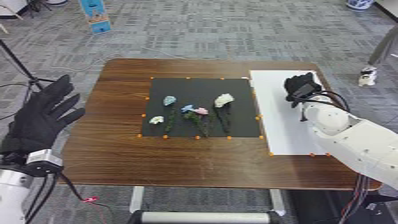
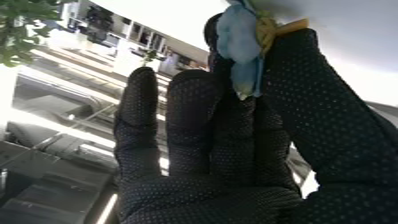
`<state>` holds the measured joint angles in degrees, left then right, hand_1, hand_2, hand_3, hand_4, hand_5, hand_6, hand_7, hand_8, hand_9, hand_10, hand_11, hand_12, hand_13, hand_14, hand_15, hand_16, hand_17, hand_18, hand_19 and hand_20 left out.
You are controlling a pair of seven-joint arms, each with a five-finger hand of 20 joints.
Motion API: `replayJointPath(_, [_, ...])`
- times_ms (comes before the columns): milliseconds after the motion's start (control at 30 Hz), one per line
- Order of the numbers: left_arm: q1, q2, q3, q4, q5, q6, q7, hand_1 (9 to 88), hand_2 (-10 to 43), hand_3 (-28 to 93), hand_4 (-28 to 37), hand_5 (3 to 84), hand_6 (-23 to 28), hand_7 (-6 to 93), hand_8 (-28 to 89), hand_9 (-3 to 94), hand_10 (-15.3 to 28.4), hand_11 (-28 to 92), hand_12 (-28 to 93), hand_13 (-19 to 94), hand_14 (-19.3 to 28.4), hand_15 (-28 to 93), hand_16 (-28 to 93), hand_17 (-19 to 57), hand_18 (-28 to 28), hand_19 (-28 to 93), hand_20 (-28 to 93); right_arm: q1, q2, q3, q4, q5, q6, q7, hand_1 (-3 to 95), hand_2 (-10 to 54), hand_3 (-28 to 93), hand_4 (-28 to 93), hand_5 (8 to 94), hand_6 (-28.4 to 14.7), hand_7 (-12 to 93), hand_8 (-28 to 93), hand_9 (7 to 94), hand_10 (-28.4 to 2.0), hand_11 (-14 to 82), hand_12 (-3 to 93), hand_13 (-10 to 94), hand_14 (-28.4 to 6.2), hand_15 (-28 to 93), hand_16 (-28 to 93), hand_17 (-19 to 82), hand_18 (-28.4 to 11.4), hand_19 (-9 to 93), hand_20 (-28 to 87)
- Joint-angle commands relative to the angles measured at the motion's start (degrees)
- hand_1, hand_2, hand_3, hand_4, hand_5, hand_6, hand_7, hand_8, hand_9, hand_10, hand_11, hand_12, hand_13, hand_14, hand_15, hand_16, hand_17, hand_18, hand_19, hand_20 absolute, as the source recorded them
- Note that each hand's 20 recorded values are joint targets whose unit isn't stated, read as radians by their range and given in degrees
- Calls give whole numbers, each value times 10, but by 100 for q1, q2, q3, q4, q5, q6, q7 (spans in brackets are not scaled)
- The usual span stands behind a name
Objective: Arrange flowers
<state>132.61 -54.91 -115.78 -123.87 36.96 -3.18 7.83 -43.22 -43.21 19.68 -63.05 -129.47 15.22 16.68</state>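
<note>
The robot's right hand is over the long white sheet on the brown wooden bench. Its thumb and fingers pinch a soft blue thing with a yellow part; it looks like a cloth flower, but I can't be sure. It could slip out and drop if the pinch gets loose, because only a bit of it is gripped. If the hand squeezes too hard, the soft part could get squashed. The green leaves are on a plant far off, beyond the bench. On the black mat lie a pale blue flower, a small white flower, a blue and pink bunch and a big white flower. Their stems are close, so picking one up could drag the next. A round blue and white pot stands on the floor, with its inside hidden. The left hand is empty, fingers spread, beside the bench.
</note>
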Motion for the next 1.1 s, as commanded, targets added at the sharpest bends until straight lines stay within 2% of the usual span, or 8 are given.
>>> replayJointPath(33, [0,15,-40,-14,-35,-44,-20,299,-85,521,-283,229,18,148,-88,168,85,98,179,124,130,88,44,-127,204,366,62,-107,108,50,-1189,7,396,-569,528,-95,803,-283,686,51,522,31,838,-29,203,466,595,-29,674,515,237,-154,685,490])
replayJointPath(167, [-53,28,-9,6,-32,-69,-42,299,-85,521,-283,229,17,149,-88,168,85,100,178,124,130,89,43,-126,203,364,62,-80,-9,39,-1541,8,441,-887,526,-95,805,-283,688,51,519,31,840,-28,201,466,595,-28,675,514,236,-156,685,492])
replayJointPath(367, [-71,42,17,16,-33,-67,-45,300,-84,519,-283,228,17,152,-89,167,85,103,176,123,131,92,42,-127,204,366,62,-46,-89,-66,-1682,459,54,-1021,524,-95,804,-283,688,52,518,32,842,-27,198,467,595,-28,675,516,235,-156,685,493])
replayJointPath(400, [-24,22,8,-9,-41,-34,-14,299,-85,520,-283,228,17,152,-89,167,85,103,176,123,131,92,42,-127,204,366,62,-34,-103,-113,-1661,462,49,-1044,524,-95,804,-283,689,52,518,32,842,-27,198,468,595,-28,676,517,235,-156,685,494])
replayJointPath(467, [-37,17,16,-2,-42,-41,-47,298,-85,522,-283,228,17,152,-90,168,85,103,173,124,131,92,41,-128,204,366,62,-80,-74,-140,-1671,318,8,-1053,524,-95,805,-283,690,52,517,31,843,-27,196,468,595,-27,676,518,235,-156,686,495])
replayJointPath(667, [-48,37,2,6,-50,-49,-31,297,-86,524,-283,228,17,151,-89,168,85,106,173,123,131,92,40,-127,204,366,62,-193,57,-185,-1861,250,-239,-1145,525,-95,804,-283,690,53,515,32,844,-27,194,471,594,-30,679,520,235,-156,686,496])
replayJointPath(1100, [-49,20,-1,4,-42,-50,-38,298,-84,521,-283,229,18,149,-88,168,85,101,175,124,130,89,41,-127,204,366,61,-381,174,-160,-2190,111,-346,-1236,522,-95,807,-283,689,54,510,36,841,-26,186,472,589,-30,681,518,232,-155,686,497])
